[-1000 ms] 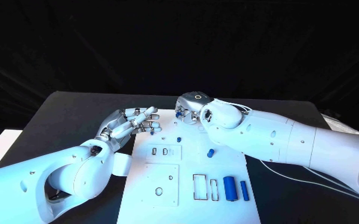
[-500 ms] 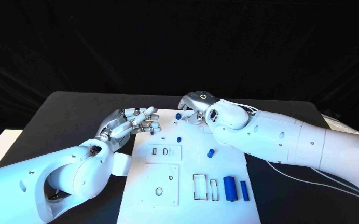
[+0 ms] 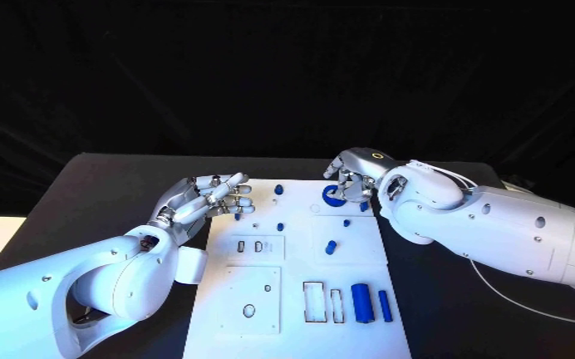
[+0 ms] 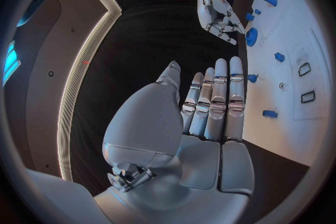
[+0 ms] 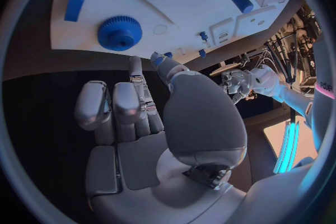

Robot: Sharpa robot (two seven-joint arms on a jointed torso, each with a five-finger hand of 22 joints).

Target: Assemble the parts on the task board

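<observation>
Board: the white board [image 3: 300,292] lies flat in the middle of the black worktop [image 3: 108,184], long side running away from the robot.
Gear: a blue gear [image 3: 334,195] sits on the board's far right part, just beside the right robot hand's fingertips; the right wrist view shows it flat on the board [image 5: 120,32], apart from the fingers.
Pegs: two long blue cylinders [image 3: 362,302] lie side by side near the board's near right corner; a short peg [image 3: 331,247] lies mid-board; a small peg [image 3: 278,189] stands near the far edge.
Slots: rectangular cut-outs [image 3: 314,302] lie left of the long cylinders.
Right robot hand: the right robot hand [image 3: 355,178] hovers over the board's far right corner, fingers pointing down and loosely curled, holding nothing.
Left robot hand: the left robot hand [image 3: 206,199] is at the board's left edge, fingers stretched out straight and close together, holding nothing.
</observation>
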